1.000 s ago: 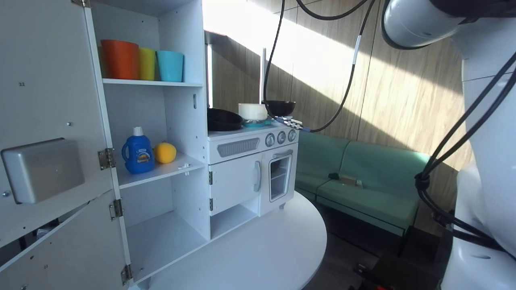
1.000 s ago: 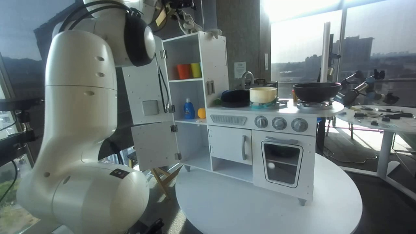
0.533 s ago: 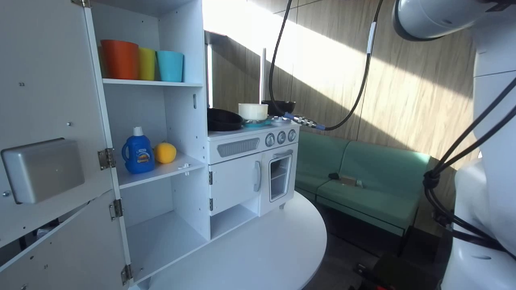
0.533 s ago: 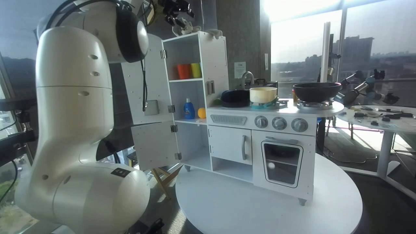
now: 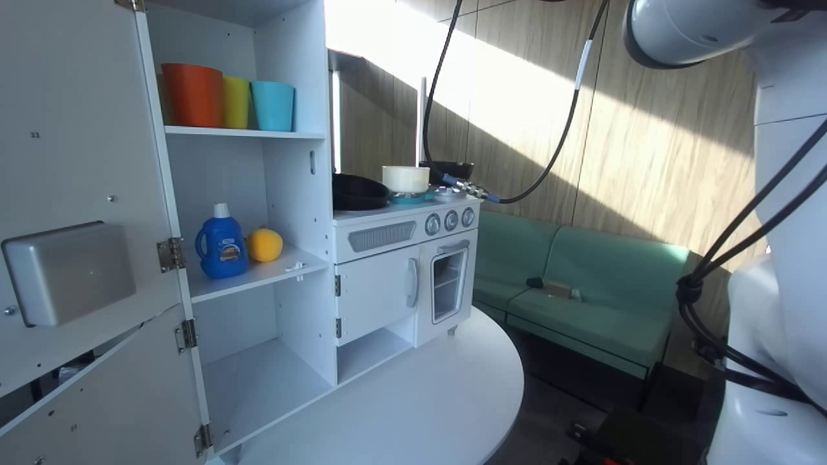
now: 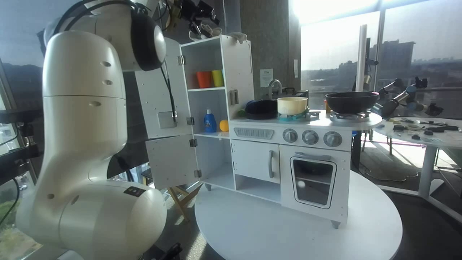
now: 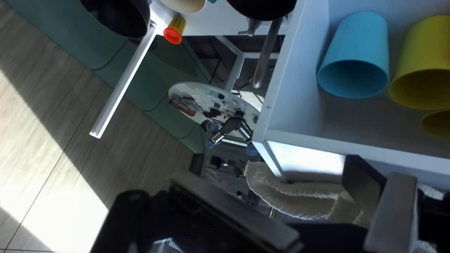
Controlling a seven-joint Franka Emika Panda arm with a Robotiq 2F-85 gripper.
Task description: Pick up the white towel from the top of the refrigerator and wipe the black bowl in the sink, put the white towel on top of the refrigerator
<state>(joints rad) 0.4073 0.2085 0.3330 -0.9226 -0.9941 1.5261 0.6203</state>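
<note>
One white towel [image 7: 309,207], lengthwise across refrigerator [image 6: 236,68] top, end toward stove [image 6: 286,166]

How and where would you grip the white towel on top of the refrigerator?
Likely by a raised fold of the white towel, coming down from above with a finger on either side. In an exterior view it bunches up on top of the refrigerator, at the open gripper, so a ridge stands up to pinch; flat parts would probably be harder.

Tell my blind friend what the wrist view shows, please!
An open gripper partly covers a white towel on top of a white fridge. A blue cup and a yellow cup stand inside; everything looks upside down.
</note>
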